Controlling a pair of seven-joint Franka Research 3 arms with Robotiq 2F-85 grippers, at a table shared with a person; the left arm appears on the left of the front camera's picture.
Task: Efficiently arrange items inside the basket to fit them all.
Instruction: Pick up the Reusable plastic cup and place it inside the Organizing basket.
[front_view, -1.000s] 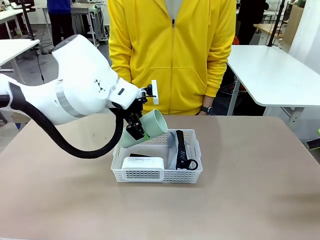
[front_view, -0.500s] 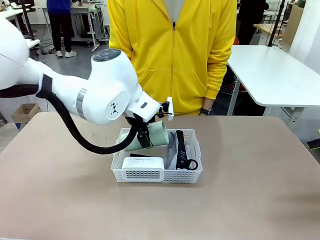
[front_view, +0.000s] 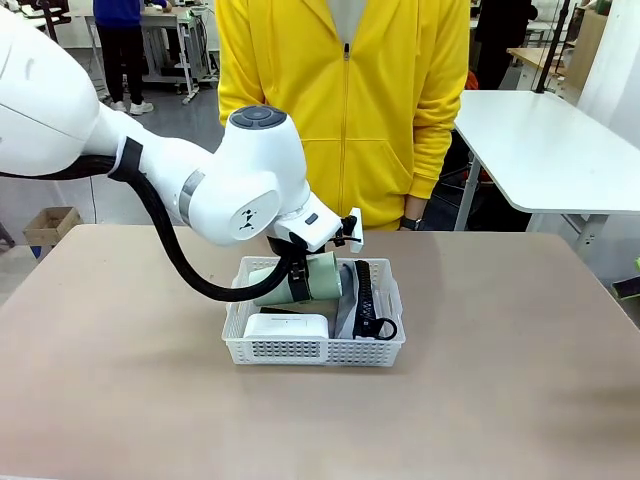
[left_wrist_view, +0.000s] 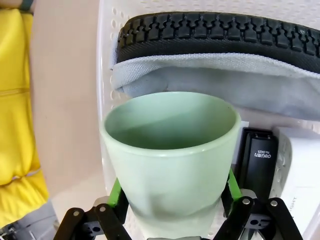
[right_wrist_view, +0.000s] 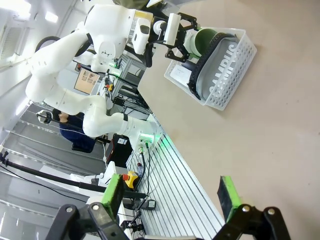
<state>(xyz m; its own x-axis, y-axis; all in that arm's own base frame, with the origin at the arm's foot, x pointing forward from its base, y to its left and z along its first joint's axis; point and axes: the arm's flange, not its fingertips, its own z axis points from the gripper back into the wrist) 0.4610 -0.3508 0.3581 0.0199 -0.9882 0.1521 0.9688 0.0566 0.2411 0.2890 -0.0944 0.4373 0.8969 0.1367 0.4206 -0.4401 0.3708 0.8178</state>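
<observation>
My left gripper (front_view: 297, 272) is shut on the pale green cup (front_view: 312, 277), holding it on its side low over the back of the white lattice basket (front_view: 312, 350). In the left wrist view the cup (left_wrist_view: 170, 160) sits between the green pads (left_wrist_view: 116, 192), mouth toward the grey pouch (left_wrist_view: 210, 87) with its black band (left_wrist_view: 215, 35). The black stapler (left_wrist_view: 256, 157) and the white box (left_wrist_view: 302, 175) lie beside it. From the front the white box (front_view: 287, 326) lies at the basket's front left and the pouch (front_view: 362, 300) stands on edge at the right. My right gripper (right_wrist_view: 172, 197) hangs open, far from the basket (right_wrist_view: 220, 82).
A person in a yellow zip jacket (front_view: 345, 100) stands at the table's far edge just behind the basket. The tan tabletop (front_view: 500, 380) is bare around the basket. A white table (front_view: 545, 150) stands at the back right.
My left arm has swung right and lowered the cup from above the basket's back left corner down into the basket. The pouch, box and basket have stayed put.
</observation>
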